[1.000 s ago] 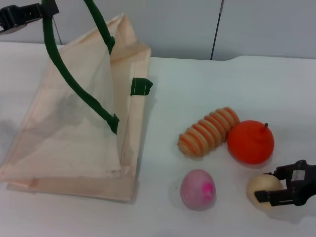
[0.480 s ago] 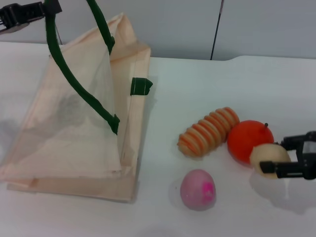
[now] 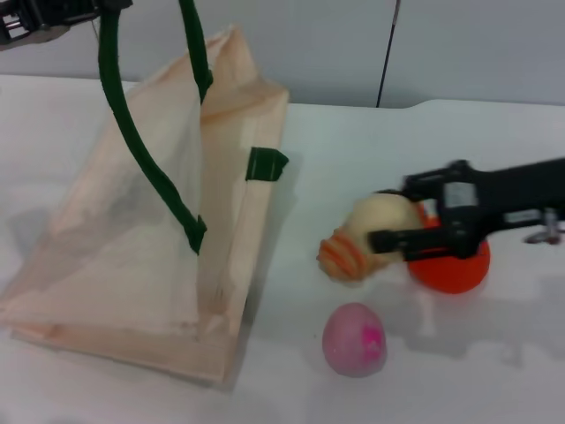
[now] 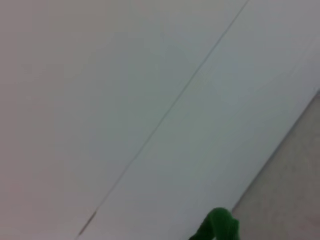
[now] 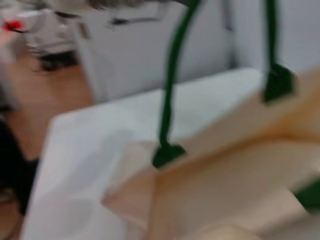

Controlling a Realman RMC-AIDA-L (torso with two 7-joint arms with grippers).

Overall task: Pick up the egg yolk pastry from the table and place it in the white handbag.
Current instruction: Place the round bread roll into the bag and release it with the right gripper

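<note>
The egg yolk pastry (image 3: 378, 220), a pale beige ball, is held in my right gripper (image 3: 388, 218) above the table, over the striped roll and left of the orange. The white handbag (image 3: 150, 221), a cream tote with dark green handles (image 3: 146, 159), lies at the left with its upper side lifted. My left gripper (image 3: 40, 16) at the top left holds one green handle up. The right wrist view shows the handbag (image 5: 235, 175) and its handles (image 5: 170, 95) ahead. The left wrist view shows only a bit of green handle (image 4: 216, 227).
A striped orange-and-cream roll (image 3: 344, 252) lies under the pastry. An orange (image 3: 455, 261) sits behind my right gripper. A pink ball with a magenta spot (image 3: 354, 339) lies nearer the front. A white table (image 3: 353, 150) bears all of it.
My right gripper has lifted the pastry off the table at the front right and carried it left, towards the handbag. The left gripper has pulled the handle a little higher, opening the bag more.
</note>
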